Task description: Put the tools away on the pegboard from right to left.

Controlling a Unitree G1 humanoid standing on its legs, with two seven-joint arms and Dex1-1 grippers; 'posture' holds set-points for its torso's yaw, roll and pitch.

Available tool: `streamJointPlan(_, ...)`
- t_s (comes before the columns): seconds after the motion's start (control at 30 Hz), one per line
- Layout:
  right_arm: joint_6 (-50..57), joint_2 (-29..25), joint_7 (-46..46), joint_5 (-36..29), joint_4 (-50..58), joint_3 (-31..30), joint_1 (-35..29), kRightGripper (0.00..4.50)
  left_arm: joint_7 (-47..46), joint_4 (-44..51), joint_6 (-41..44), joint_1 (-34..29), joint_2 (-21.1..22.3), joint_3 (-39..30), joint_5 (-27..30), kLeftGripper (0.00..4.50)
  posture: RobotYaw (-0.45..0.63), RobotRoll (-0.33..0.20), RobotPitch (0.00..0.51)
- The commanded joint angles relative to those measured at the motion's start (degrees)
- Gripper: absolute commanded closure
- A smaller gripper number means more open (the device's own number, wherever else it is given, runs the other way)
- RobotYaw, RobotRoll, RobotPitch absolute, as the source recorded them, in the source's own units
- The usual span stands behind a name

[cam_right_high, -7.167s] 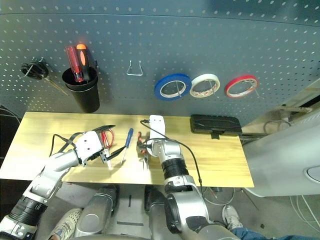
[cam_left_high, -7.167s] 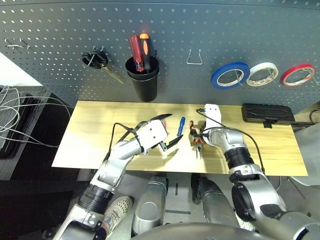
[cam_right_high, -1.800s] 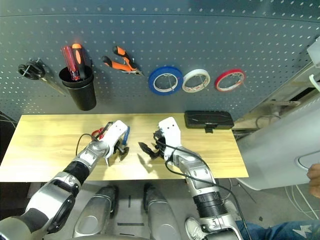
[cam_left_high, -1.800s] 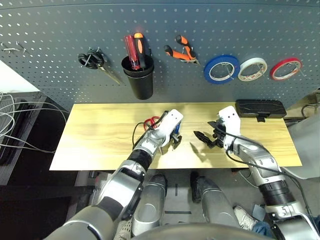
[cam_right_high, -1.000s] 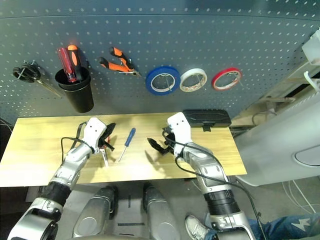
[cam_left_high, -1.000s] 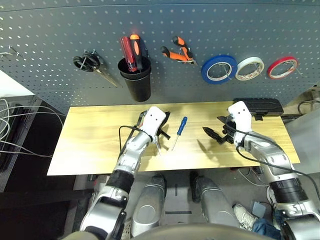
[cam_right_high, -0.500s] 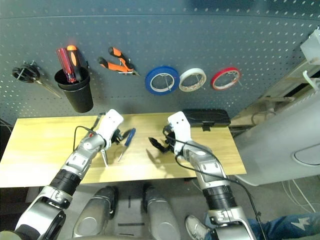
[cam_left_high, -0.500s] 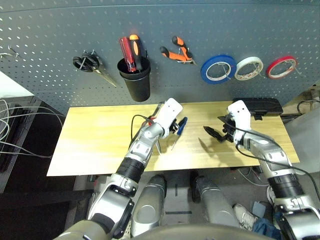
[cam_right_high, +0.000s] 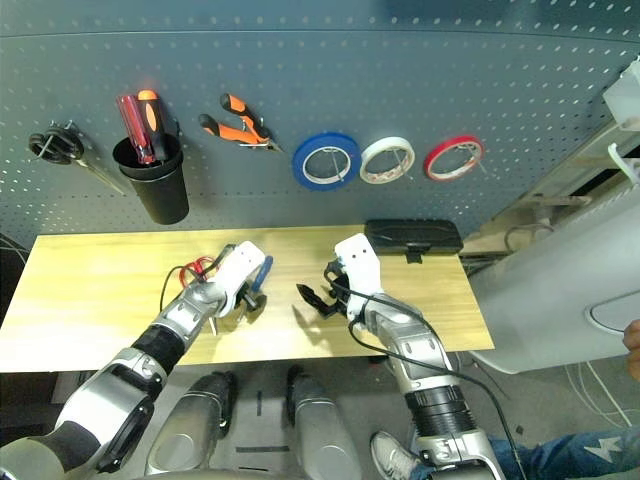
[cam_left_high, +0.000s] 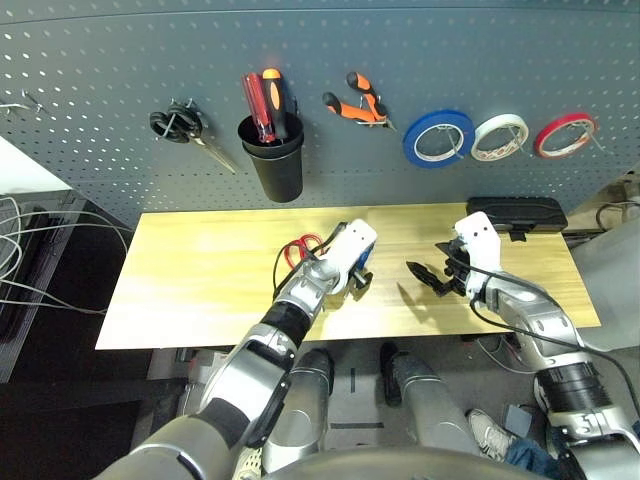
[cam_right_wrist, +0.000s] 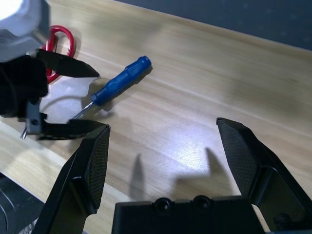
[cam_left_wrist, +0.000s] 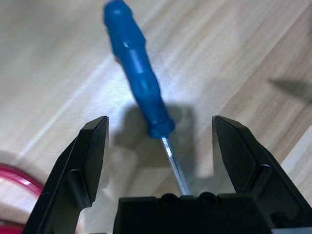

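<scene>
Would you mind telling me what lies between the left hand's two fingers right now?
The left wrist view shows the blue-handled screwdriver on the wooden table, between the open left hand's fingers, untouched.

Light wooden table (cam_left_high: 200, 280) — loose cables (cam_left_high: 30, 260) beside it.

The blue tape roll (cam_left_high: 439, 139) and orange-and-black-handled pliers (cam_left_high: 358, 101) are hanging on the dark grey pegboard (cam_left_high: 330, 45), pliers left of the roll. The slim blue-handled screwdriver (cam_right_wrist: 116, 82) is lying flat on the table, the red-handled scissors (cam_left_high: 301, 247) lying just to its left.
</scene>
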State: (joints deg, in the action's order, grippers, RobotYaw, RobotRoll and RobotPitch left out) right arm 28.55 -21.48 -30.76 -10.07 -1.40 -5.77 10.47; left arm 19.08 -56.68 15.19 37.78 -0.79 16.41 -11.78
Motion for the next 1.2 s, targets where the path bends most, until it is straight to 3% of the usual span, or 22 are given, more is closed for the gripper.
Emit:
streamJointPlan(0.03,0.86,-0.17,0.09,0.78,-0.09,-0.58,-0.41,0.00,-2.18,-6.18,-0.02,1.37,-1.75,-1.71,0.57,0.65,0.04,0.000,0.258)
streamJointPlan(0.37,0.22,-0.60,-0.71,1.15,-1.46,-0.52,0.96,0.00,-5.75,-9.72,-5.51,3.90,-2.67,-5.50,1.70,3.94,0.05,0.000,0.249)
streamJointPlan(0.53,-0.09,-1.49,-1.70,1.43,-2.66,0.12,1.54,0.00,-4.43,-1.40,-11.27,-0.41,-1.38,-6.90,3.13,3.94,0.06,0.000,0.234)
streamJointPlan(0.8,-1.77,-3.21,-4.01,0.50,-2.72,1.11,3.17,0.00,0.12,33.75,-22.63,-20.23,6.45,-7.75,6.81,3.94,0.08,0.000,0.209)
streamJointPlan(0.93,-2.26,-2.67,-5.45,-0.58,-1.75,1.28,5.29,0.00,5.91,45.93,-31.04,-26.66,9.66,-7.00,11.37,3.94,0.10,0.000,0.202)
streamJointPlan(1.03,-2.66,-2.73,-7.27,-0.90,-1.30,0.40,6.71,0.00,9.62,52.30,-34.18,-28.21,10.54,-7.10,15.78,3.94,0.10,0.000,0.200)
streamJointPlan(1.2,-3.80,-2.07,-10.54,-1.64,0.19,-0.79,10.30,0.00,8.37,61.91,-31.08,-23.99,10.32,-9.67,19.55,3.94,0.11,0.000,0.196)
